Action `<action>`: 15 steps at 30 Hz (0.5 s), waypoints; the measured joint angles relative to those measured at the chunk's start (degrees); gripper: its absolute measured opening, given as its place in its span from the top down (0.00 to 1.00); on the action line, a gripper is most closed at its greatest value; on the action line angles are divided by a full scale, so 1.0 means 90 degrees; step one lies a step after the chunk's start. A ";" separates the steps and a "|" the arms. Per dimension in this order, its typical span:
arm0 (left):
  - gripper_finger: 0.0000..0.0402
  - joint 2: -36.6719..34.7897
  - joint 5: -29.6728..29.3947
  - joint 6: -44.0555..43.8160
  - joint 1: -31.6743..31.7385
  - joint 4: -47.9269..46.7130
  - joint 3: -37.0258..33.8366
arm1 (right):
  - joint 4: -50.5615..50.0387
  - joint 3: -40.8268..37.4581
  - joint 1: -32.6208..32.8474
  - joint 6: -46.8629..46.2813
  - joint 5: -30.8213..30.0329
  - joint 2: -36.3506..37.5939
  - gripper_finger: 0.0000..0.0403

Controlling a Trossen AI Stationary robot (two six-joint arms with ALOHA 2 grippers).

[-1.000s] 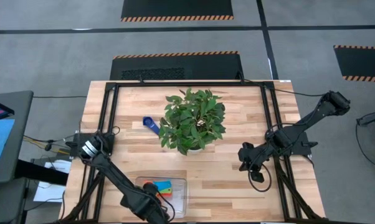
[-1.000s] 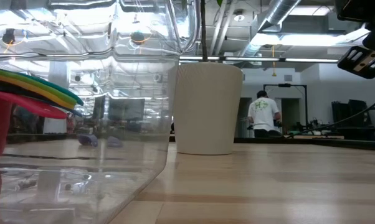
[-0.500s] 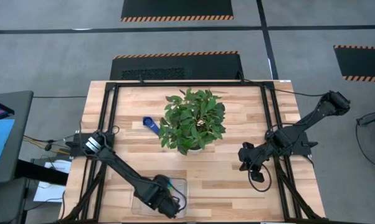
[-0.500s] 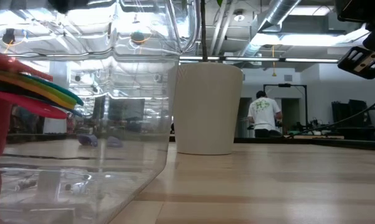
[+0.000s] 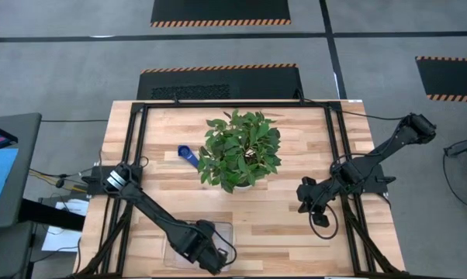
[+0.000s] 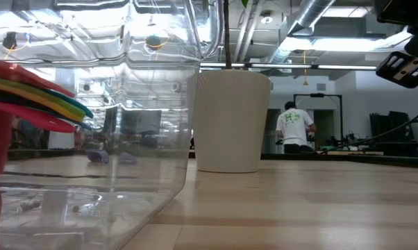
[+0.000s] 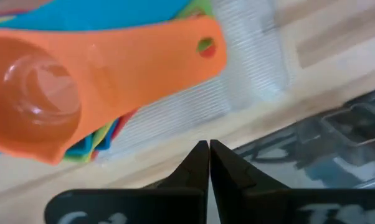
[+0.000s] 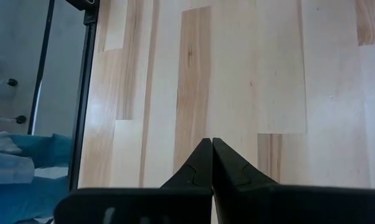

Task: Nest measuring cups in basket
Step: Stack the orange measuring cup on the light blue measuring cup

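The left arm (image 5: 188, 239) hides the basket's (image 5: 171, 249) nested cups — frame edges crop them elsewhere.

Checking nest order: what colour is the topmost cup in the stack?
Orange, seen best in the left wrist view.

Robotics lab or industrial workshop. A butcher-block table (image 5: 280, 225) in a black metal frame (image 5: 137, 132) is set on a grey concrete floor, where black mats (image 5: 220, 11) edged with orange-black hazard stripes are laid. Exposed ducts and pipes (image 6: 313, 17) and strip lights are seen overhead in the low view; a person (image 6: 292, 126) is seen at benches far behind.
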State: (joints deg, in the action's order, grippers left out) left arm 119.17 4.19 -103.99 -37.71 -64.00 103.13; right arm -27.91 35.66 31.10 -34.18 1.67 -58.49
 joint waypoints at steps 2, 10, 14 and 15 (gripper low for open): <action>1.00 0.0000 -0.0112 0.0138 -0.0022 0.0004 0.0000 | -0.0014 0.0000 0.0001 0.0017 0.0000 -0.0001 0.97; 1.00 0.0000 -0.0414 0.1197 0.0014 -0.0032 -0.0002 | -0.0021 0.0000 -0.0001 0.0020 0.0000 0.0001 0.97; 1.00 0.0000 -0.0498 0.1558 0.0042 0.0014 -0.0002 | -0.0025 0.0000 -0.0001 0.0020 0.0000 0.0001 0.97; 1.00 0.0000 -0.0493 0.1650 0.0046 0.0088 -0.0002 | -0.0035 0.0000 -0.0001 0.0020 0.0000 0.0000 0.97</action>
State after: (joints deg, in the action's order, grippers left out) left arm 119.18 -0.25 -89.14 -37.30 -63.21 103.11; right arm -28.23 35.66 31.09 -34.00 1.67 -58.49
